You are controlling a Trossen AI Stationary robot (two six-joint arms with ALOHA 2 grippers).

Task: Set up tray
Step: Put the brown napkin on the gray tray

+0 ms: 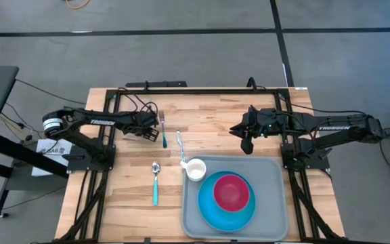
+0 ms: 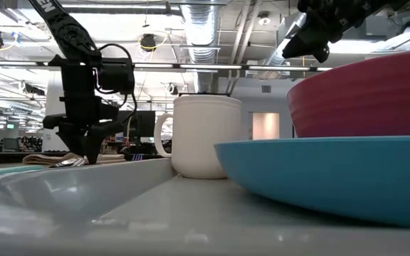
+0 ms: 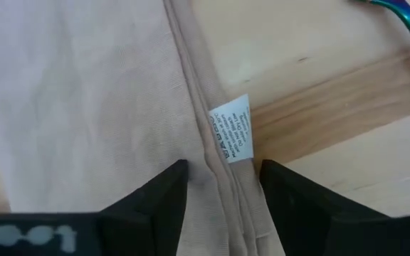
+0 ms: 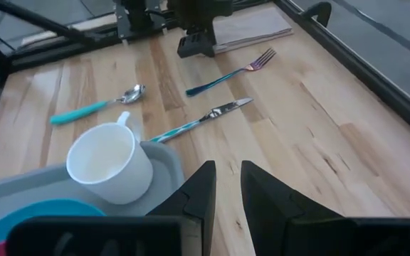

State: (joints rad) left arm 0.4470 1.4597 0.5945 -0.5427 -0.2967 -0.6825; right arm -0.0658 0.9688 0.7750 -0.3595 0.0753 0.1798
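bright even overhead light; soft shadows; near blue plate (image 2: 333, 178) blurred in low view.

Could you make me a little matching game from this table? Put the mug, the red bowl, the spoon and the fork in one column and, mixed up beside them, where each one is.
Things:
1. white mug
2. red bowl
3. spoon
4. fork

Places:
A. sitting on the blue plate
B. on the bare wood, beside the left gripper
C. in the corner of the grey tray
D. alone on the wood, left of the tray

Pairs: 1-C, 2-A, 3-D, 4-B
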